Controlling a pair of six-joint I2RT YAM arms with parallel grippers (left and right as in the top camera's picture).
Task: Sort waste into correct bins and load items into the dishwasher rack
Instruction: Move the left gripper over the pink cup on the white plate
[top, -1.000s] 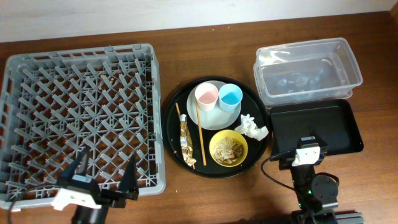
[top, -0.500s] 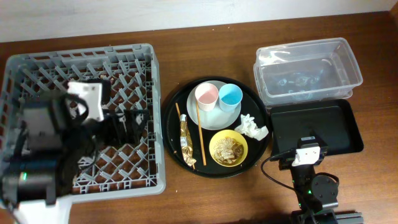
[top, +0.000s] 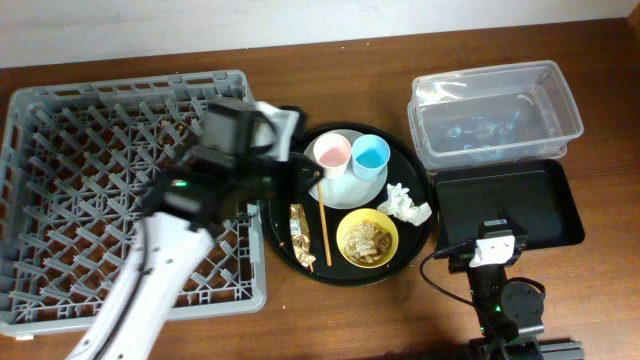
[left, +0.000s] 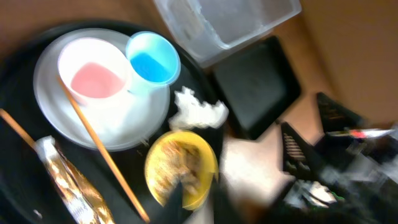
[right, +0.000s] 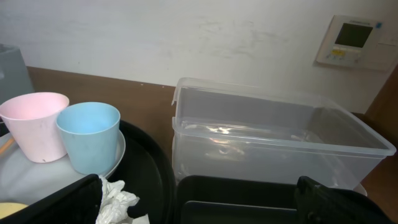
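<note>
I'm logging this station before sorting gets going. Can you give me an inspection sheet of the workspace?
Surface: brown wooden table, no spills seen.
Job's things: dishwasher rack holds no dishes. On the round black tray are the pink cup and blue cup on the plate, the yellow bowl of food scraps, the napkin, wrapper and chopsticks. Clear tub and shallow black tray look empty.
Clutter: nothing seen.
Grippers: left gripper over the round tray's edge, state unclear. Right gripper open, by the shallow tray.
Cables: black cable at the right arm's gripper end.
Surroundings: white wall, wall panel.
</note>
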